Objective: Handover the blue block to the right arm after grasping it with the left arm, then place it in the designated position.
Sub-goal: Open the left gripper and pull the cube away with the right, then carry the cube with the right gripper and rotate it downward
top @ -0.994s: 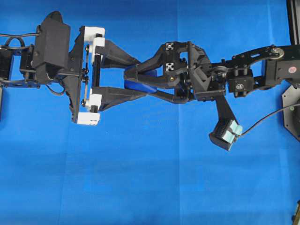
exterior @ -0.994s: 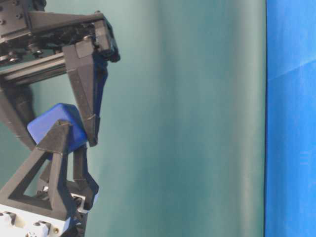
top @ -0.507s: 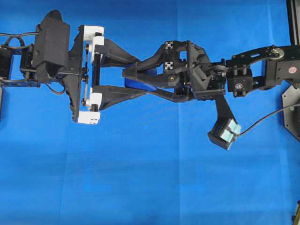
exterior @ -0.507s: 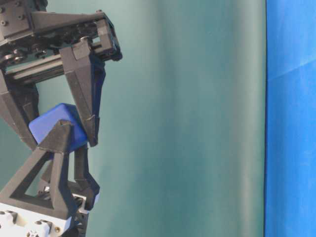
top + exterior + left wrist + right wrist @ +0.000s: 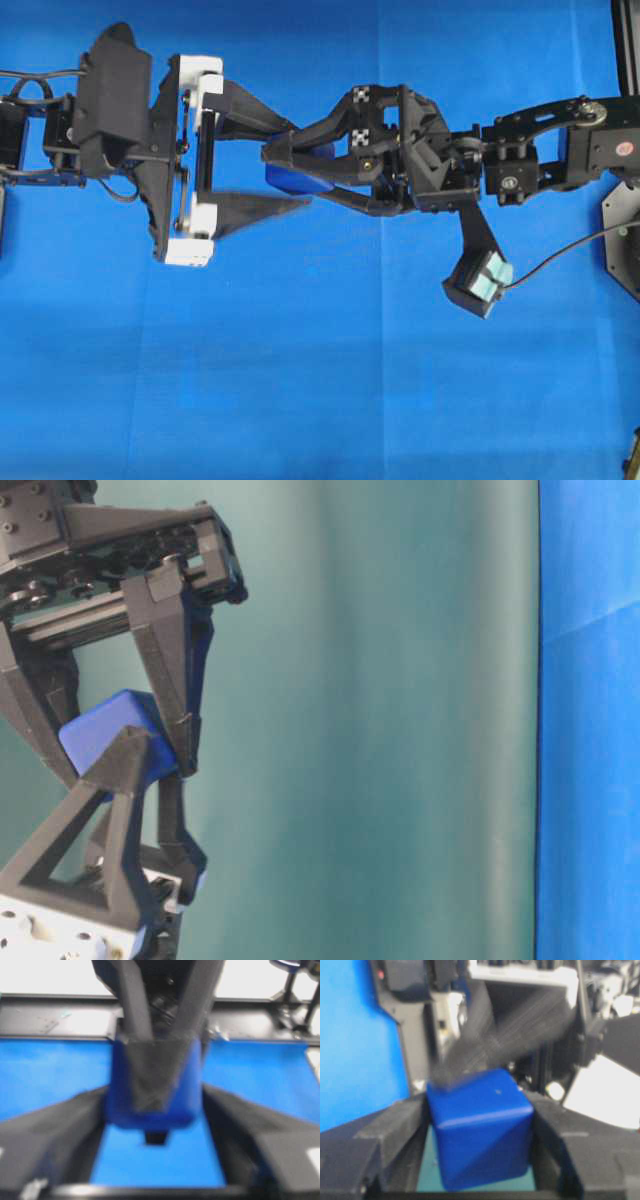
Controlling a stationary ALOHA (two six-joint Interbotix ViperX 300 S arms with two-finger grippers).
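My left gripper has just spread its fingers off the blue block, which now hangs in mid-air above the blue cloth, clamped only by my right gripper, so the handover looks done and placing comes next.

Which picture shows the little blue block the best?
The right wrist view. There the blue block fills the middle, sitting between the right gripper fingers. The left wrist view shows it blurry, partly behind a dark finger. The overhead view shows a good part of it. The table-level view shows most of it, partly covered by the fingers.
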